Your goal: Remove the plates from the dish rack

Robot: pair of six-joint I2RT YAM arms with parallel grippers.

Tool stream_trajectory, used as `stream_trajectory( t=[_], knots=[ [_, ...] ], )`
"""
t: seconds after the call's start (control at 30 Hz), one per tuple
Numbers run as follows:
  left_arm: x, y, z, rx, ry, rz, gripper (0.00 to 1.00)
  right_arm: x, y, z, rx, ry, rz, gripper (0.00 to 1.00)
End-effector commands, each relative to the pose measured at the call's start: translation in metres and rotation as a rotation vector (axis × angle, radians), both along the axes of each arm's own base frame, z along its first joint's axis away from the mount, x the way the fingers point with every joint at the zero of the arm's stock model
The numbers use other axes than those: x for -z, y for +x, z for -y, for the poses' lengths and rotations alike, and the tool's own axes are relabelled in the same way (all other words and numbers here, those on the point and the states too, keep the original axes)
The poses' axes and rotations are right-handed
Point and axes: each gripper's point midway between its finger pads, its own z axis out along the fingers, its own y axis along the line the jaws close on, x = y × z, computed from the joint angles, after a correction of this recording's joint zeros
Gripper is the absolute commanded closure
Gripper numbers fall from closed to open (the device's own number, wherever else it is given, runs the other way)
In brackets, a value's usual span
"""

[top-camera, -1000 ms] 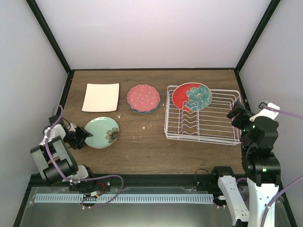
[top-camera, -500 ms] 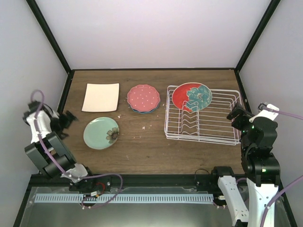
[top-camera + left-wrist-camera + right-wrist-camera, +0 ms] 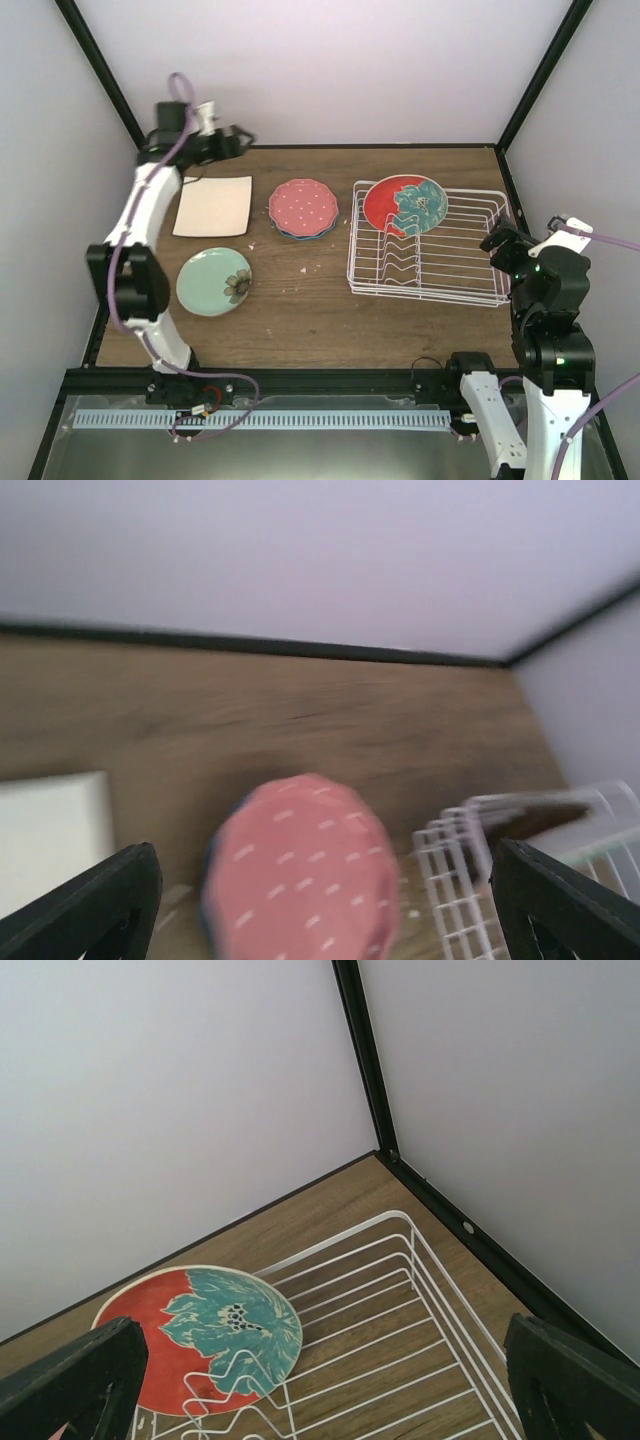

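**One plate showing in the rack: snag and slip risks**

The large red-and-teal plate [image 3: 405, 205] is propped on edge among the wavy dividers. It sits at the upper-left corner of the dish rack [image 3: 430, 297], right of centre in the top view.

My read of the risks:
- A pull off the vertical could catch the rim on the wires and drag the light rack.
- A thin edge grip could let the plate slip and drop.

Left pincer [image 3: 232, 142], upper left of frame: spread wide, empty, well apart from the rack. Right pincer [image 3: 497, 240], right edge, close by the rack: spread wide, empty.

On the surface [image 3: 300, 320]:
- The pink plate [image 3: 303, 206] sits on a blue one just beside the rack, crowding an approach from that side.
- The beige square plate [image 3: 213, 205] and the mint plate [image 3: 213, 281] lie further toward the frame's left.
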Motion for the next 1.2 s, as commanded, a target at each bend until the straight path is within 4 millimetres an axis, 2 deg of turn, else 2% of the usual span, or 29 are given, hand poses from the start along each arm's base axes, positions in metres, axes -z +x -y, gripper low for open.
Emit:
stream_trajectory(
  t=[0.0, 0.1, 0.17, 0.27, 0.33, 0.4, 0.6, 0.73, 0.9, 1.0, 1.17],
  knots=[
    [-0.055, 0.017, 0.137, 0.462, 0.073, 0.360, 0.08, -0.016, -0.006, -0.007, -0.036, 0.024, 0.035, 0.00],
    [-0.061, 0.012, 0.202, 0.641, 0.111, 0.484, 0.09, -0.016, -0.011, -0.009, -0.048, 0.030, 0.016, 0.00],
    [-0.057, 0.002, 0.235, 0.746, 0.152, 0.552, 0.10, -0.013, -0.014, -0.011, -0.060, 0.034, -0.003, 0.00],
    [-0.044, -0.017, 0.277, 0.888, 0.235, 0.654, 0.19, -0.008, -0.017, -0.016, -0.084, 0.048, -0.031, 0.00],
    [-0.031, -0.030, 0.301, 0.962, 0.272, 0.694, 0.29, -0.006, -0.021, -0.019, -0.098, 0.060, -0.034, 0.00],
    [-0.019, -0.038, 0.319, 1.011, 0.302, 0.718, 0.33, -0.006, -0.024, -0.020, -0.104, 0.067, -0.033, 0.00],
    [0.014, -0.047, 0.358, 1.098, 0.396, 0.776, 0.33, -0.002, -0.033, -0.022, -0.114, 0.076, -0.040, 0.00],
    [0.029, -0.039, 0.379, 1.093, 0.450, 0.809, 0.32, -0.001, -0.035, -0.024, -0.121, 0.087, -0.040, 0.00],
    [0.039, -0.018, 0.395, 1.039, 0.488, 0.849, 0.31, -0.005, -0.038, -0.022, -0.115, 0.081, -0.036, 0.00],
    [0.046, -0.013, 0.402, 1.038, 0.506, 0.865, 0.31, -0.006, -0.038, -0.022, -0.113, 0.077, -0.040, 0.00],
    [0.068, -0.015, 0.410, 1.056, 0.531, 0.841, 0.42, -0.006, -0.038, -0.021, -0.109, 0.073, -0.043, 0.00]
  ],
)
